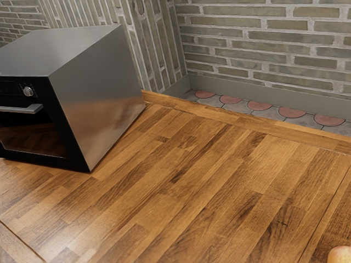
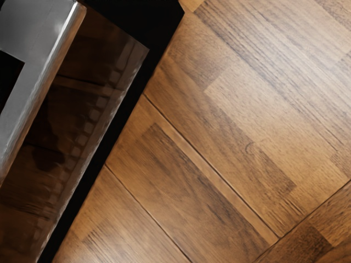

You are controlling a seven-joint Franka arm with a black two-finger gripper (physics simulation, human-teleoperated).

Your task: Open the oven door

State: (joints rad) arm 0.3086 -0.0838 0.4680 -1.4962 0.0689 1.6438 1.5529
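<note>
oven door [image 1: 34,138] is shut; handle [image 1: 23,109] crosses its top.

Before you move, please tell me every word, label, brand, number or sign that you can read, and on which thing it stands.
Readable text: none in either view.
Control panel, around the knob: any marks there are too small to read.
Door handle and door glass: I see no lettering.
Oven's metal side: no label or brand that I can see.
</note>
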